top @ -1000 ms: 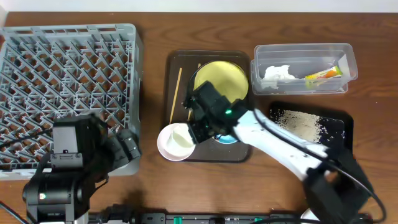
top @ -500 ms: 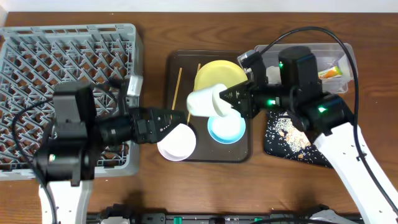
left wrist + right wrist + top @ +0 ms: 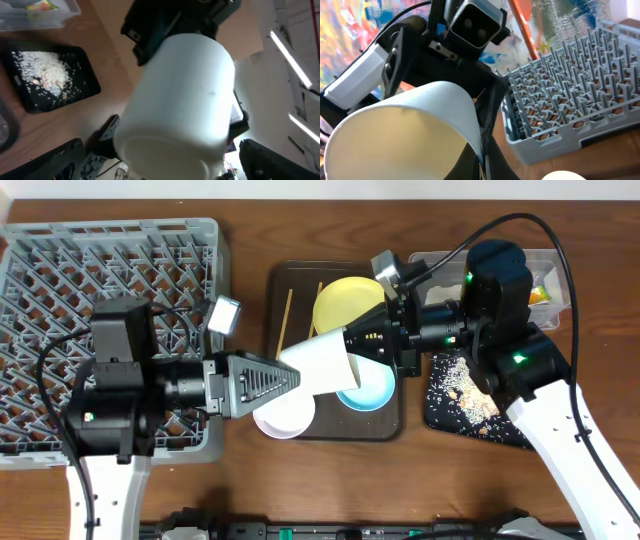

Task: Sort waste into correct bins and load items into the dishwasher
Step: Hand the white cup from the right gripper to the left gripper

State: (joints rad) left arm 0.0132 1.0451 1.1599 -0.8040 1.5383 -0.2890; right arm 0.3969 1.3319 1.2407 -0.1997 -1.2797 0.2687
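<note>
The right gripper [image 3: 356,352] pinches the rim of the white cup [image 3: 322,366], one finger inside, holding it sideways in the air above the brown tray [image 3: 283,285] with its base turned left. The left gripper [image 3: 290,378], jaws spread wide, brackets that base without clearly touching: probably a handover, since the dish rack [image 3: 60,270] sits on the left arm's side.

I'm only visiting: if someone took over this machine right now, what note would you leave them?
Right tool grips the white cup by its rim, above the brown tray. Left tool is open at the cup's base; handover not finished.
Done: wrapper in the tub, crumbs on the black tray.
Left: cup, plate, blue bowl, white bowl and chopsticks, none yet in the rack.
</note>
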